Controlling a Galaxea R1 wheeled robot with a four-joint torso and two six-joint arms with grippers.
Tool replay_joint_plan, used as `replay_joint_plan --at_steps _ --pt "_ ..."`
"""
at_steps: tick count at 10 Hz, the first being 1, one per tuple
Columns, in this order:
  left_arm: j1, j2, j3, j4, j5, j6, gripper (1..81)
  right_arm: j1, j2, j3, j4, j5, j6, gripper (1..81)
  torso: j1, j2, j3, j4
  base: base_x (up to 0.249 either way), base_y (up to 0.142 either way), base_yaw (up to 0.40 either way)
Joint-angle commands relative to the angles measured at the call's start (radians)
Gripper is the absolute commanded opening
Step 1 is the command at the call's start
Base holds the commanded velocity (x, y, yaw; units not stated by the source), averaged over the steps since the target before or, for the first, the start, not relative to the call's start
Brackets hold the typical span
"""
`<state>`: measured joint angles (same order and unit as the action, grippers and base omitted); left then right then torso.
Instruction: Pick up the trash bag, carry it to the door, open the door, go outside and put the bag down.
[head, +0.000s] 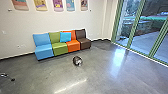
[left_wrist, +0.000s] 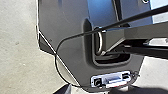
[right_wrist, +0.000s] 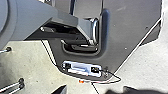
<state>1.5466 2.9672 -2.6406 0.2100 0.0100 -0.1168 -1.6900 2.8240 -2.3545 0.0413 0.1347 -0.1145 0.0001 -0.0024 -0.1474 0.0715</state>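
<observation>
Grey floor (head: 100, 77) beneath shiny dark bag (head: 77, 60)

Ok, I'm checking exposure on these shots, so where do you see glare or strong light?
Head view: a bluish-white reflection on the floor near the green-framed glass, plus a thin pale streak nearer the camera; left wrist view: bluish sheen on the dark plate; right wrist view: brightly lit, pale floor.

A dark, shiny, rounded trash bag (head: 77, 60) lies on the grey floor (head: 100, 72).
</observation>
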Motion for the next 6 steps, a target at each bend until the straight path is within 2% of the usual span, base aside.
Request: replay_joint_plan --at_steps 1,6 --pt "-0.024 -0.006 0.004 0.009 0.061 0.003 81.1 0.008 -0.004 0.002 -0.011 -0.058 -0.001 81.1 0.000 0.000 0.000 0.000 0.176 0.000 0.000" --pt "-0.024 -0.008 0.004 0.009 0.061 0.003 81.1 0.015 -0.004 -0.003 -0.009 -0.060 -0.001 81.1 0.000 0.000 0.000 0.000 0.170 0.000 0.000"
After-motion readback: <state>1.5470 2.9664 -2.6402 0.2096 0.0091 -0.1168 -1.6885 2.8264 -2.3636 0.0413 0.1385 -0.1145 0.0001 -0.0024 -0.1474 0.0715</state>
